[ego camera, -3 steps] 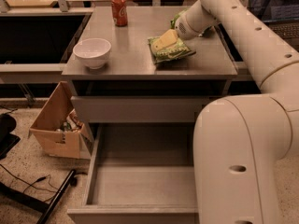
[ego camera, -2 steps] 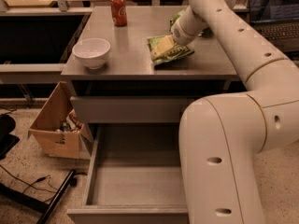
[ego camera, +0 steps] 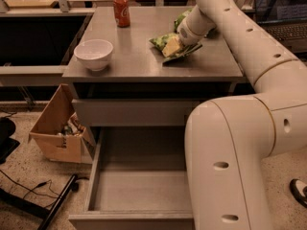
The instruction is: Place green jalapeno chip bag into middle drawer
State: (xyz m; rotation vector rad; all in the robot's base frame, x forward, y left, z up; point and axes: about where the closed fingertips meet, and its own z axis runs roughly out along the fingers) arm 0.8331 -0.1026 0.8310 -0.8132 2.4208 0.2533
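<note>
Cream-white tool (ego camera: 181,34): down on the green jalapeno chip bag (ego camera: 170,48), on the right half of the worktop (ego camera: 144,68), nearer the rear edge than the front edge; the wrist hides it, so I cannot tell whether it is open or closed.
Place of the green jalapeno chip bag: flat on the worktop under the tool, not yet in the middle drawer (ego camera: 94,186).
Handling: probably light, crinkly, slippery foil with brittle chips inside; a gentle pinch at an edge seam seems safest.
Long axis: seems to run roughly from left edge to right edge, somewhat skewed; one corner points at the front edge.
Middle drawer: pulled open below the front edge.
Others: second green bag (ego camera: 181,18) just behind the tool; white bowl (ego camera: 93,54) near the front-left corner; red can (ego camera: 121,11) by the rear edge.
</note>
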